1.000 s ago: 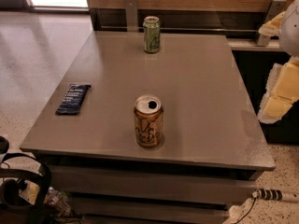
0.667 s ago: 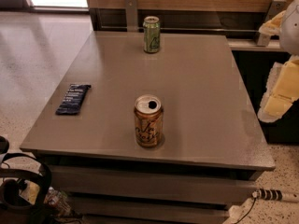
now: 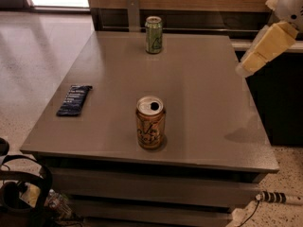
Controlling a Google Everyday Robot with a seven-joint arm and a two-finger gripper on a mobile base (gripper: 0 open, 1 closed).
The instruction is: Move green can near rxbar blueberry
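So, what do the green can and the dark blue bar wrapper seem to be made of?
The green can: likely aluminium, painted green, with a bare silver rim on top. The rxbar blueberry: probably thin plastic film, flat, with a faint sheen. The gripper hangs past the right edge of the table, touching neither.

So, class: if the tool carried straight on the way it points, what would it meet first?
The tool, over the right edge of the table, points down-left. It would probably meet that bare top first, short of the orange can, though depth is unclear.
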